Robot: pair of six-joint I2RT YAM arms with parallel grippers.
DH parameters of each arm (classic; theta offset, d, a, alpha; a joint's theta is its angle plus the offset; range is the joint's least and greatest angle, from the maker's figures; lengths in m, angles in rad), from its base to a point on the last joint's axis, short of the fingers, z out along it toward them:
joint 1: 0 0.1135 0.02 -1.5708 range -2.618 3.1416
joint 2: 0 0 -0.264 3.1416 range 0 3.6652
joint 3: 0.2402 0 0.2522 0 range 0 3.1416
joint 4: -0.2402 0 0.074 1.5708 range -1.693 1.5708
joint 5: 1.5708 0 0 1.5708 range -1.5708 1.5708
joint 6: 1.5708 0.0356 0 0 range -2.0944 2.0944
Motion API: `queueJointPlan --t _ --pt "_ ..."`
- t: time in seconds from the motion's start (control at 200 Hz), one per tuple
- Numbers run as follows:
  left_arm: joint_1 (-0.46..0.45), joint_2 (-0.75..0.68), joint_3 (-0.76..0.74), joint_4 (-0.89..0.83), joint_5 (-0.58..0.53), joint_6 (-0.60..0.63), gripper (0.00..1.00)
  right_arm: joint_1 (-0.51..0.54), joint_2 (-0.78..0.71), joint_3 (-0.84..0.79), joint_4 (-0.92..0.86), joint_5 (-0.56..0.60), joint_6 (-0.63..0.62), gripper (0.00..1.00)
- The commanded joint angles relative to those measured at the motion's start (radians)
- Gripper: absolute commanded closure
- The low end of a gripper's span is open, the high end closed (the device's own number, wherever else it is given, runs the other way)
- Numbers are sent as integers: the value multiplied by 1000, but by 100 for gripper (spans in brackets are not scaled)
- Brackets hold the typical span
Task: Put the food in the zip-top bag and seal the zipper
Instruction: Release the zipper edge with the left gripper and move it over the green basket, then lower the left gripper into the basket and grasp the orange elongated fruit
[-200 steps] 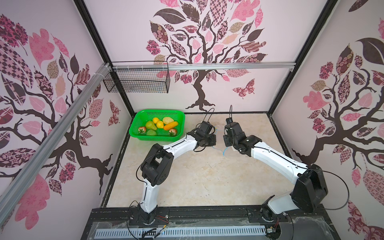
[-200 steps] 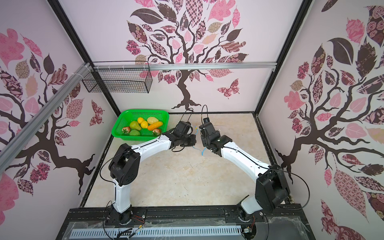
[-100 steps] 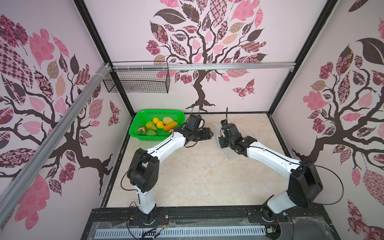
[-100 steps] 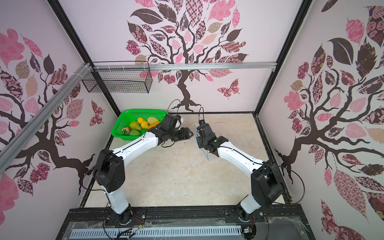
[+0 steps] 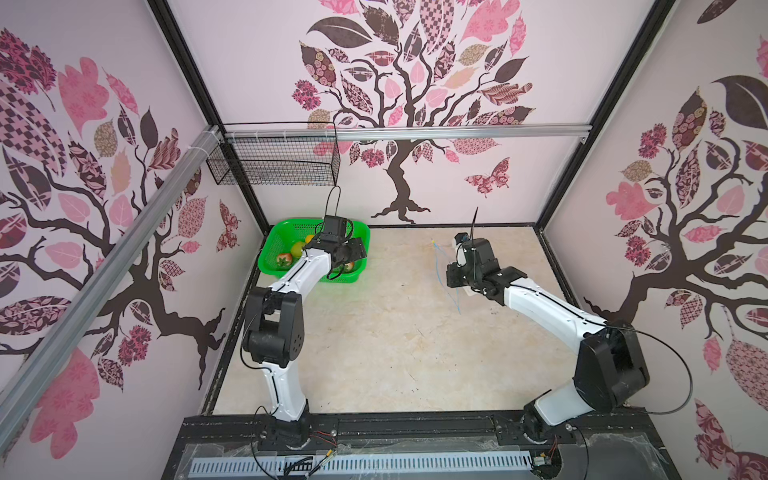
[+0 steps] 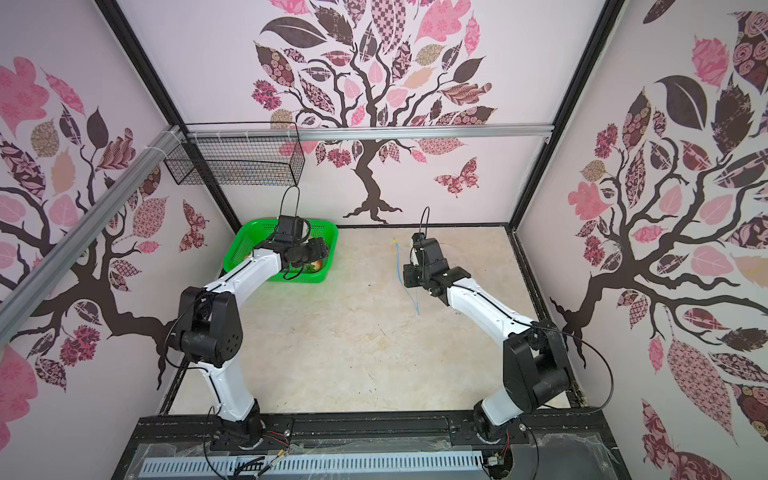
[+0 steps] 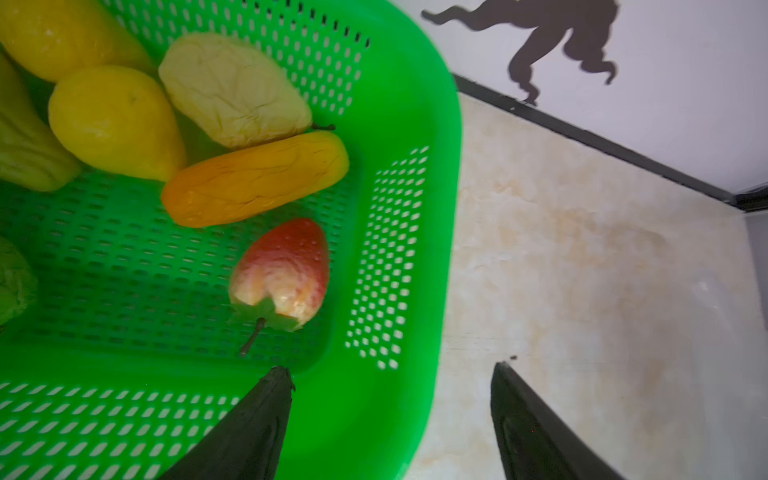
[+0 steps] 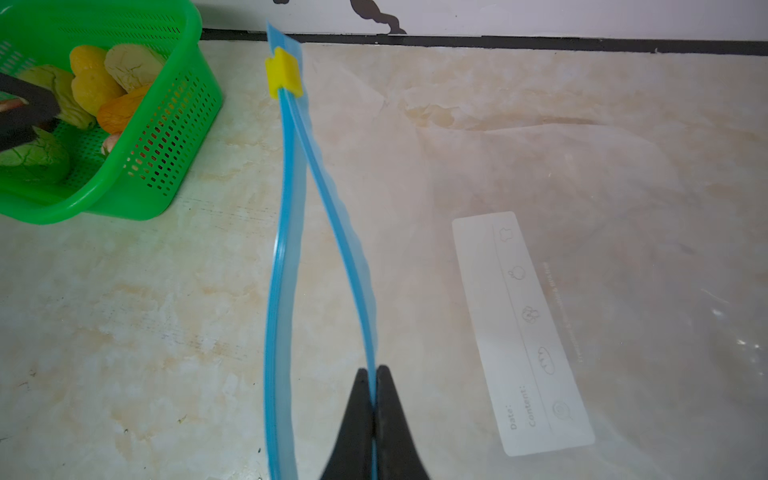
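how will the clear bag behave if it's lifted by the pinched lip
Probably floppy: the bag lies limp and creased on the table, and only the pinched zipper edge in the right gripper stands up, bowed. Likely very light, being thin clear film. It could slip, since that film looks glossy.

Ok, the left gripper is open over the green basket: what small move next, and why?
Probably lower the left gripper onto the red plastic strawberry and close. Its jaws stand open and empty, the strawberry lies loose just ahead in the green mesh plastic basket, and the right gripper pinches one light blue zipper lip of the clear plastic bag, mouth parted.
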Motion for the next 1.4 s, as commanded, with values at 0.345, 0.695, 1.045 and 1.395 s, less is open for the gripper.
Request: queueJointPlan --t 0.345,0.695,1.045,1.395 --pt "-30 -16 -62 -39 139 14 23 3 -29 -27 17 -54 11 100" --pt "-155 -172 -234 -70 166 -46 23 3 -19 -31 16 -76 3 100" --pt "-217 -445 -554 -68 227 -168 23 2 -9 -36 18 -79 3 100" --pt "-135 -488 -473 -69 87 -136 22 1 -12 -38 21 -89 4 100"
